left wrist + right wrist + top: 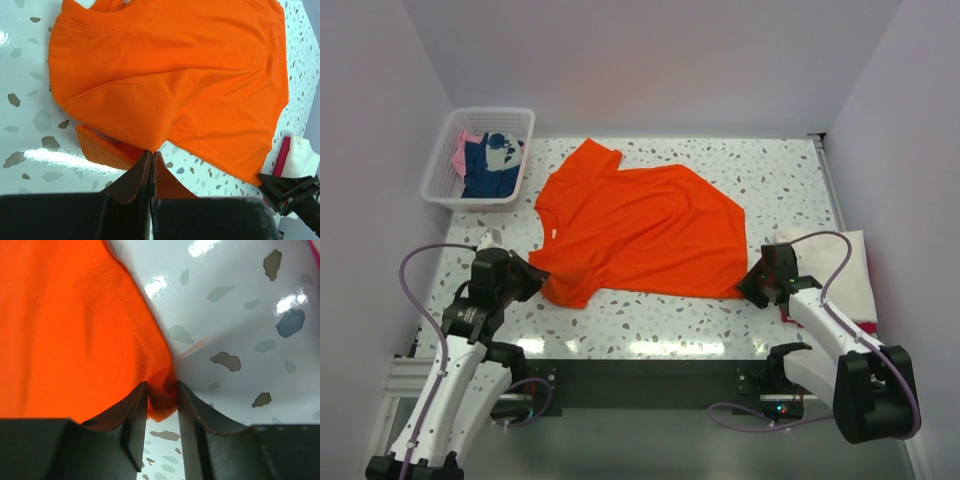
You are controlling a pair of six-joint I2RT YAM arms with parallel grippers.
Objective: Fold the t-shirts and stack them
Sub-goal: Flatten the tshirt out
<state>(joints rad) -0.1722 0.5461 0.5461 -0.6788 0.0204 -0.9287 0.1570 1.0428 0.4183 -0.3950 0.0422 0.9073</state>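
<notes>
A bright orange t-shirt (640, 225) lies spread flat on the speckled table, neck toward the far left. My left gripper (528, 278) is shut on the shirt's near-left edge beside the folded-under sleeve; in the left wrist view its fingertips (151, 154) pinch the orange cloth (175, 75). My right gripper (752, 283) is at the shirt's near-right corner. In the right wrist view its jaws (162, 390) stand apart with the corner of the orange cloth (65, 330) bunched between them. A cream-white t-shirt (840, 265) lies folded at the right over a red one (865, 325).
A white mesh basket (440, 170) stands at the far left corner, holding a navy blue shirt (490, 175) and a pink one (465, 150). White walls close in the table on the left, far and right sides.
</notes>
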